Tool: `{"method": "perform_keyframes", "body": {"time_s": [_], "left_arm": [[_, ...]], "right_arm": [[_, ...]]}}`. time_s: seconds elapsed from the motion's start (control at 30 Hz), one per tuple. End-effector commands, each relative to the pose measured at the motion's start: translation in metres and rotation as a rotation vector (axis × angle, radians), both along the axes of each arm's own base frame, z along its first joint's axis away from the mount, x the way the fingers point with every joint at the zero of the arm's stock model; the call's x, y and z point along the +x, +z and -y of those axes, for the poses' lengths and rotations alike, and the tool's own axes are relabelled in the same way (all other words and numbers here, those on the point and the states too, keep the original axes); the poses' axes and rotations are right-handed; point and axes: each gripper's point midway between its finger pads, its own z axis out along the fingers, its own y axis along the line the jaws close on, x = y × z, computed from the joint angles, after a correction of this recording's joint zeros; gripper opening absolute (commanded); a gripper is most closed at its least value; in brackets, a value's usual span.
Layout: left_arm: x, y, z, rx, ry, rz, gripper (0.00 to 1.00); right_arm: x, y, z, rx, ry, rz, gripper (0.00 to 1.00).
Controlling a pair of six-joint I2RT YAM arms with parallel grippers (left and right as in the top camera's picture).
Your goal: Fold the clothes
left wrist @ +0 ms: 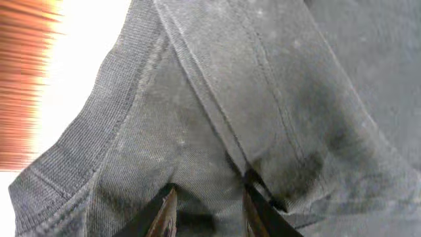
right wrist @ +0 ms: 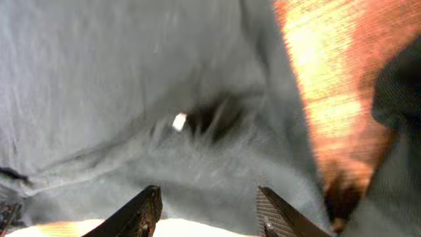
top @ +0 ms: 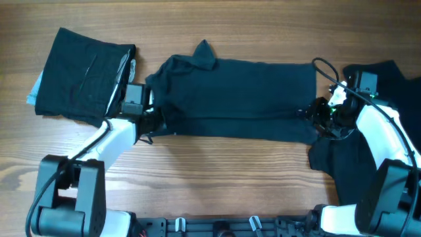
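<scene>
One dark garment of the clothes lies across the middle of the table as a long folded band. My left gripper is at its left end and my right gripper at its right end. In the left wrist view my left gripper stands narrowly open astride a ridge of the cloth, beside a ribbed edge. In the right wrist view my right gripper is half open over the garment's edge, near a small white mark.
A folded dark stack lies at the back left on something pale blue. Another dark garment lies crumpled under the right arm at the right side. Bare wooden table runs along the front.
</scene>
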Motion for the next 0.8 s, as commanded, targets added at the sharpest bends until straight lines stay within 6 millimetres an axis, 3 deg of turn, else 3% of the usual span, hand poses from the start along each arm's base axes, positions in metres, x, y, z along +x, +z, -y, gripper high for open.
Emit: {"method": "perform_keyframes", "body": {"time_s": [0.0,0.1,0.17,0.27,0.43,0.53,0.73,0.77], "left_arm": [[-0.002,-0.005,-0.02,0.02,0.055,-0.021,0.33],[-0.001,-0.004,-0.014,-0.008,0.043,-0.018,0.34],[-0.001,-0.004,-0.013,-0.016,0.04,-0.018,0.34],[-0.001,-0.004,-0.013,-0.015,0.04,-0.019,0.34],[-0.001,-0.004,-0.013,-0.016,0.04,-0.016,0.35],[-0.001,-0.004,-0.013,-0.016,0.04,-0.016,0.35],[-0.001,-0.004,-0.013,-0.016,0.039,-0.015,0.35],[-0.001,-0.004,-0.013,-0.016,0.039,-0.015,0.35]], "right_arm": [[-0.002,-0.015,-0.008,0.044,0.003,-0.011,0.45],[0.002,-0.021,-0.018,0.113,-0.006,-0.006,0.37],[0.006,-0.013,-0.036,0.218,0.079,0.051,0.37],[0.003,-0.011,-0.04,0.232,0.132,0.069,0.32],[-0.011,-0.027,-0.019,0.1,0.073,-0.04,0.32],[-0.005,-0.031,-0.007,0.047,-0.011,-0.05,0.05],[0.038,-0.022,0.013,-0.017,-0.115,0.099,0.04],[0.044,-0.018,0.012,-0.011,-0.102,0.128,0.12]]}}
